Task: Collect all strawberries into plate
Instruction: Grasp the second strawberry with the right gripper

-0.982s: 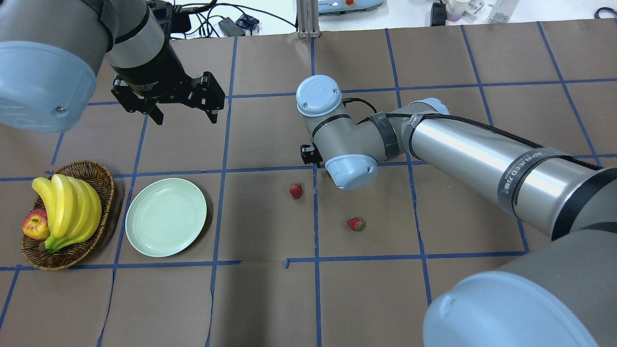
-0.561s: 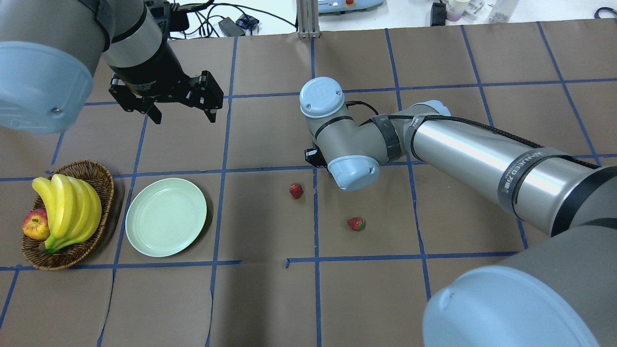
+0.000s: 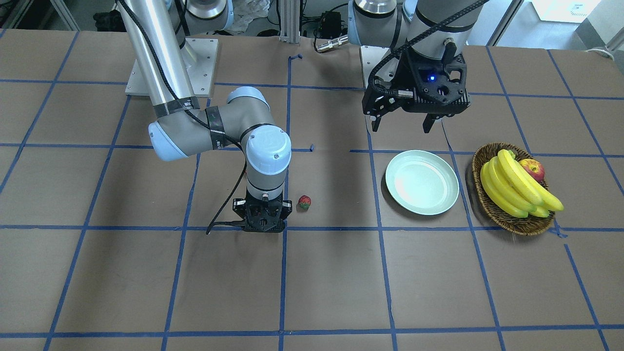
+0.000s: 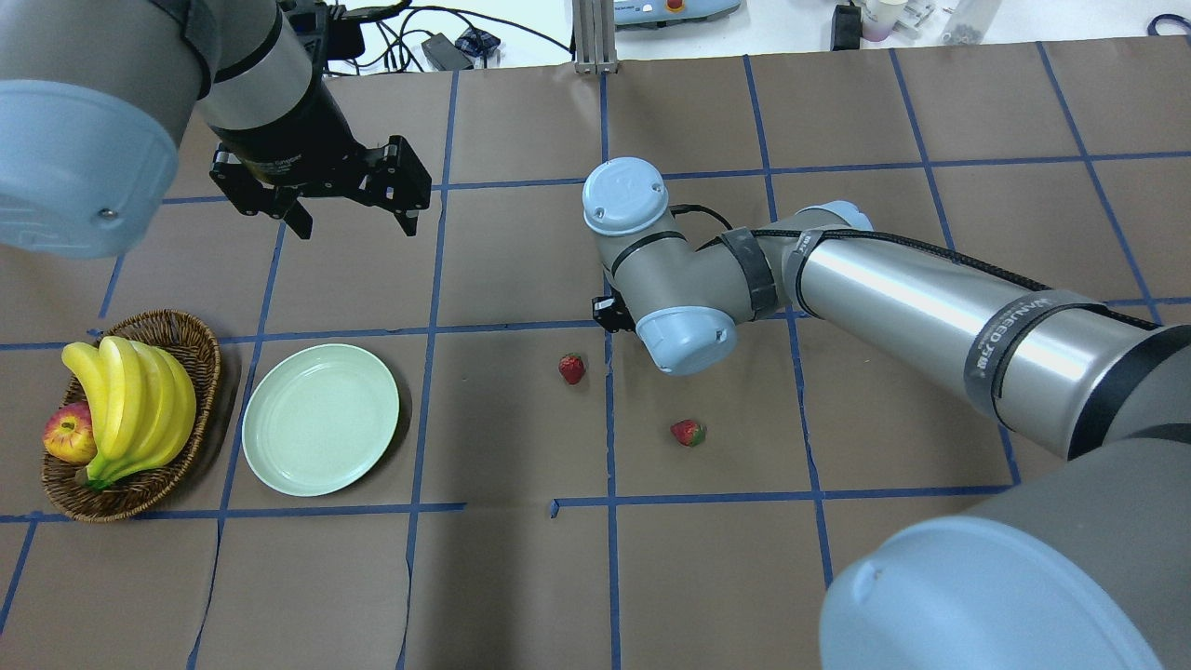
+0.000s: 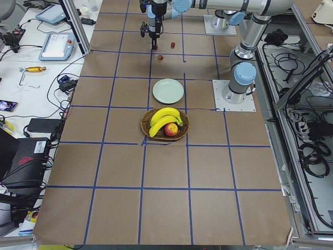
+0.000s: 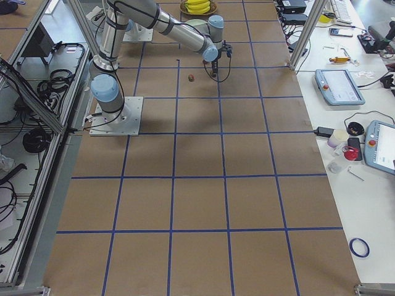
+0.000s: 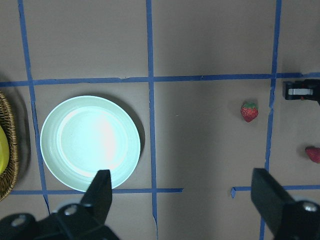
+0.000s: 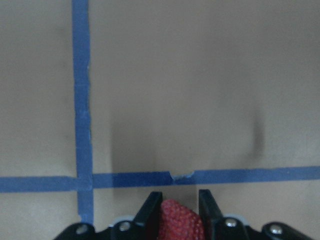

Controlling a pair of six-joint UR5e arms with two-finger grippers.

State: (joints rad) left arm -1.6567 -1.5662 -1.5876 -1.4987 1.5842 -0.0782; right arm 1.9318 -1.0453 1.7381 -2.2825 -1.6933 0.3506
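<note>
My right gripper (image 8: 179,196) is shut on a red strawberry (image 8: 179,222), low over the brown table beside a blue tape line. In the front-facing view it (image 3: 264,226) points straight down, and in the overhead view its wrist mostly hides it. Two more strawberries (image 4: 571,368) (image 4: 688,432) lie on the table near it. One of them shows in the front-facing view (image 3: 304,202). The pale green plate (image 4: 320,419) sits empty to the left. My left gripper (image 4: 356,223) hangs open and empty above the table beyond the plate, which also shows in its wrist view (image 7: 90,144).
A wicker basket (image 4: 203,346) with bananas (image 4: 140,400) and an apple (image 4: 67,435) stands just left of the plate. Blue tape lines cross the brown table cover. Cables and equipment lie beyond the far edge.
My right wrist has shifted slightly right and toward the near side. My left gripper has stayed in place, still open.
</note>
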